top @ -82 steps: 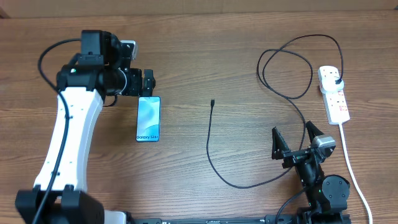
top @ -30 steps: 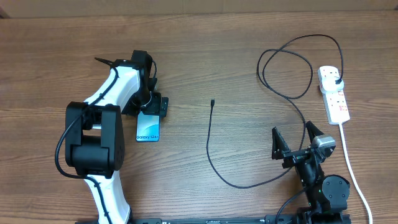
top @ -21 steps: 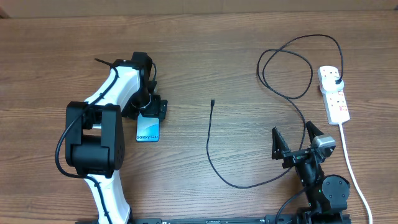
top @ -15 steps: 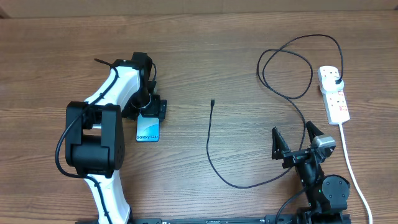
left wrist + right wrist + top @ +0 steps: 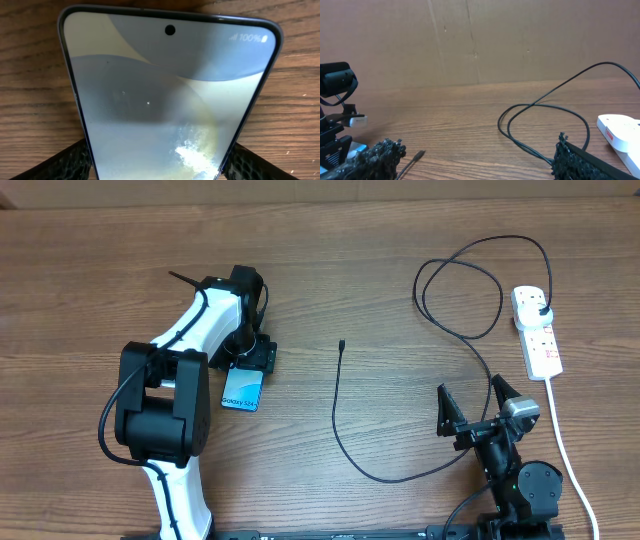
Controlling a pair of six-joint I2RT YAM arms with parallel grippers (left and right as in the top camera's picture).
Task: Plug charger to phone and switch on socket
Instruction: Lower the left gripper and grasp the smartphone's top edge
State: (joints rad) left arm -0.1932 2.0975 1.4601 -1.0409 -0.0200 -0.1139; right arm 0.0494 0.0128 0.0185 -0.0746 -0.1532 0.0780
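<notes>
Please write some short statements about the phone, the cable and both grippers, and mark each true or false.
1. The cable is plugged into the phone. False: the cable tip lies on the table, apart from the phone.
2. The left gripper has a finger at each side of the phone. True.
3. The right gripper holds the cable. False: the right gripper is open and empty.
4. The black plug sits in the power strip. True.

Overhead looks down at the phone (image 5: 242,390); left wrist sits close over it; right wrist faces it low, from afar.
</notes>
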